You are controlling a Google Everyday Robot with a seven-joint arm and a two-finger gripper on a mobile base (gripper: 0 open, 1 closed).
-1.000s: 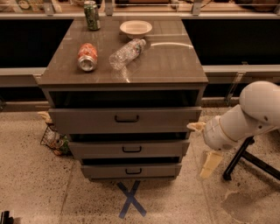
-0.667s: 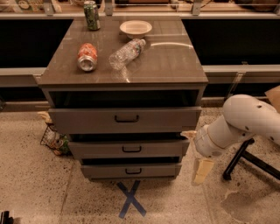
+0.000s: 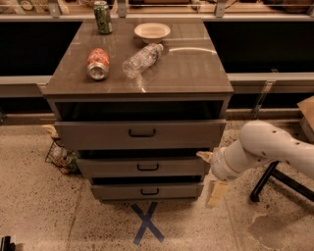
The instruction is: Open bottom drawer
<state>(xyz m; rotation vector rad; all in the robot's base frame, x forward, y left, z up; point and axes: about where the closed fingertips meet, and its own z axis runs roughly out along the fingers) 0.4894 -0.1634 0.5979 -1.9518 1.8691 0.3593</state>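
The bottom drawer (image 3: 113, 191) is the lowest of three grey-brown fronts, low and wide, with a small dark bar handle (image 3: 149, 191) at its middle. Its front sits about in line with the drawers above, and none of its inside shows. My gripper (image 3: 210, 175) hangs at the end of the white arm (image 3: 265, 147), just off the cabinet's right side, level with the middle and bottom drawers. Its two cream fingers (image 3: 216, 193) stand apart with nothing between them. It is to the right of the handle and does not touch it.
The middle drawer (image 3: 108, 167) and taller top drawer (image 3: 93, 135) sit above. On the cabinet top lie a red can (image 3: 97, 63), a green can (image 3: 102, 10), a plastic bottle (image 3: 142, 59) and a bowl (image 3: 152, 32). A blue tape X (image 3: 147, 223) marks the floor; a wire basket (image 3: 61, 156) stands left; a chair base (image 3: 274, 179) stands right.
My arm has swung left and lower, bringing the gripper from right of the cabinet up to its right edge, beside the lower drawers. The drawers have not moved.
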